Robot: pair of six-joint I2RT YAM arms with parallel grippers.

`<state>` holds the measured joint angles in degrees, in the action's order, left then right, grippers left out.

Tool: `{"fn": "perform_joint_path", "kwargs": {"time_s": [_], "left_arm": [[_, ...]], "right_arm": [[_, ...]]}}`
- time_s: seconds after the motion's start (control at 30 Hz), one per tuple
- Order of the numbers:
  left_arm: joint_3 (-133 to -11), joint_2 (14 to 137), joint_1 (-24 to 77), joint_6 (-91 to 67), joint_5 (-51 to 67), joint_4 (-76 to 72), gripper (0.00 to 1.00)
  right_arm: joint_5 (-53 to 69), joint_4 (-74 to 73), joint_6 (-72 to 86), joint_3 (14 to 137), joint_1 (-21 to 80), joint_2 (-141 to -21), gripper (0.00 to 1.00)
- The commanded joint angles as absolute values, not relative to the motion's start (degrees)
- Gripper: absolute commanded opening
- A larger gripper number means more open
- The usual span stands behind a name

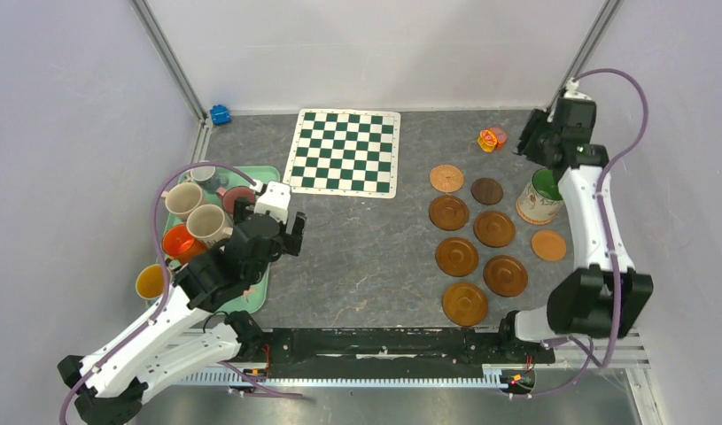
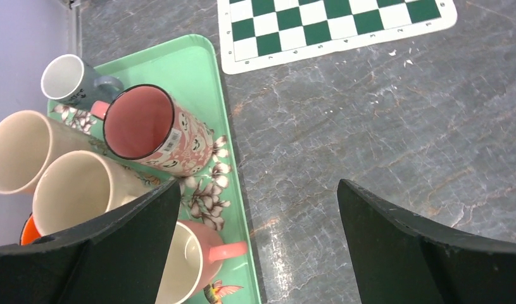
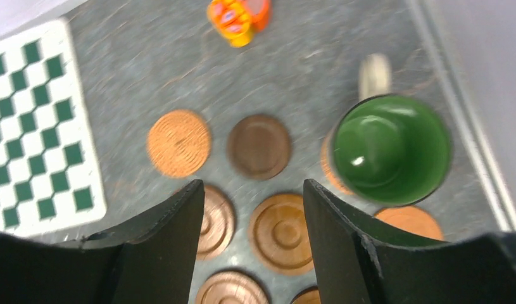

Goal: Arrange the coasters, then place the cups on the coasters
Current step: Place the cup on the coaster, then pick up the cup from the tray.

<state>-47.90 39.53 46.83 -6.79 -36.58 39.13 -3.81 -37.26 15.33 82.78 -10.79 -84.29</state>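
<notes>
The green-lined cup (image 3: 391, 149) stands upright on a tan coaster (image 3: 327, 171) near the right edge of the worktop (image 1: 366, 257), beside 8 bare coasters (image 1: 494, 227), brown and tan. The right pincer (image 3: 252, 187) hovers above them, parted and holding nothing. Most other cups (image 1: 197, 212) crowd the mint tray (image 2: 204, 69) at the left. The left pincer (image 2: 258, 190) gapes wide over its rim, empty. Open grey surface lies between the 2 groups.

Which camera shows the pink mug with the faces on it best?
Left wrist: the pink mug is sharp and close, with its dark rim, pink inside and face pattern, in the green tray. The top view shows it small and partly hidden. The right wrist view misses it.
</notes>
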Motion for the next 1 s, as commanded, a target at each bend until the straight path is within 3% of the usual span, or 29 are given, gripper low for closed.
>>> {"fn": "perform_joint_path", "kwargs": {"time_s": [0.0, 0.2, 0.33, 0.5, 0.63, 0.83, 0.97], "left_arm": [[-52.08, 41.85, 46.53, -14.28, -44.03, 40.76, 1.00], [-57.29, 51.44, 40.05, -15.22, -39.42, 43.91, 0.99], [-62.13, 58.06, 31.49, -13.58, -32.80, 45.32, 0.93], [-65.82, 64.49, 24.18, -10.66, -33.78, 44.51, 0.85], [-63.00, 65.67, 17.48, -5.50, -27.03, 36.45, 0.82], [-65.39, 72.65, 10.39, -4.60, -24.25, 37.53, 0.81], [-66.37, 77.73, 9.93, -3.93, -21.36, 37.28, 0.75]], "right_arm": [[1.39, -30.80, 15.01, 72.07, -5.90, -72.73, 0.61], [4.86, -22.95, 17.96, 56.11, 5.81, -59.69, 0.59], [5.12, -21.10, 18.95, 49.86, 12.86, -54.88, 0.58], [4.92, -19.56, 20.57, 44.48, 19.90, -49.73, 0.58], [5.90, -20.49, 20.66, 43.87, 21.68, -47.16, 0.58], [6.06, -23.24, 19.02, 46.83, 21.77, -43.95, 0.58], [5.66, -24.01, 18.36, 47.95, 21.79, -43.10, 0.59]]}}
